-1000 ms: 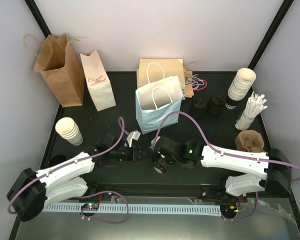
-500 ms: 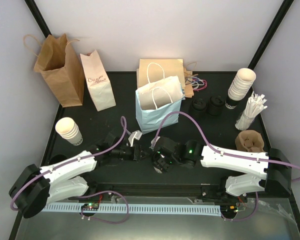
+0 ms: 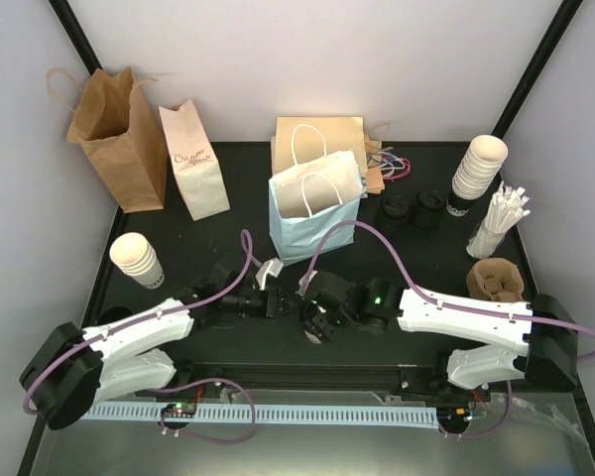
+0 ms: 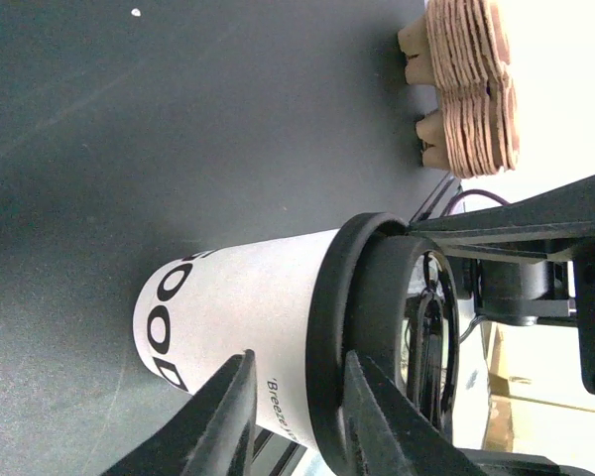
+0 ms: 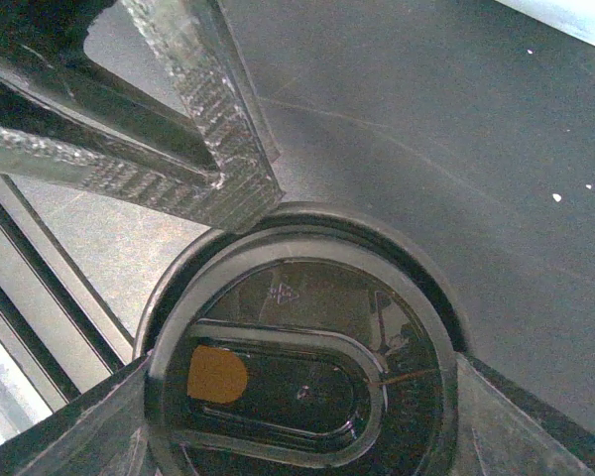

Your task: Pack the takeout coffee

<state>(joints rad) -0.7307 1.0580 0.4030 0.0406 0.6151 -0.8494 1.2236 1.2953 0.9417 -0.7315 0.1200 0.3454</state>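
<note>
The takeout coffee (image 4: 238,307), a white cup with black print and a black lid (image 5: 297,387), stands upright on the black table (image 3: 228,218) between my two grippers. My right gripper (image 3: 317,319) comes down from above; in the right wrist view it (image 5: 297,397) is part open around the lid, one finger on each side of it. My left gripper (image 3: 278,302) reaches in from the left. In the left wrist view it (image 4: 297,397) is only slightly open, one fingertip over the cup wall and the other at the lid's rim. Its fingers (image 5: 208,129) touch the lid's edge.
A light blue bag (image 3: 315,208) stands open just behind the grippers, with flat brown bags (image 3: 322,134) behind it. A brown bag (image 3: 114,139) and a white bag (image 3: 193,164) stand at the back left. Bare cups (image 3: 137,260), (image 3: 476,169), loose lids (image 3: 407,210), stirrers (image 3: 501,223) and cup carriers (image 3: 496,280) are around.
My left gripper has moved a little to the right, closer to the cup. The right gripper has stayed on the lid.
</note>
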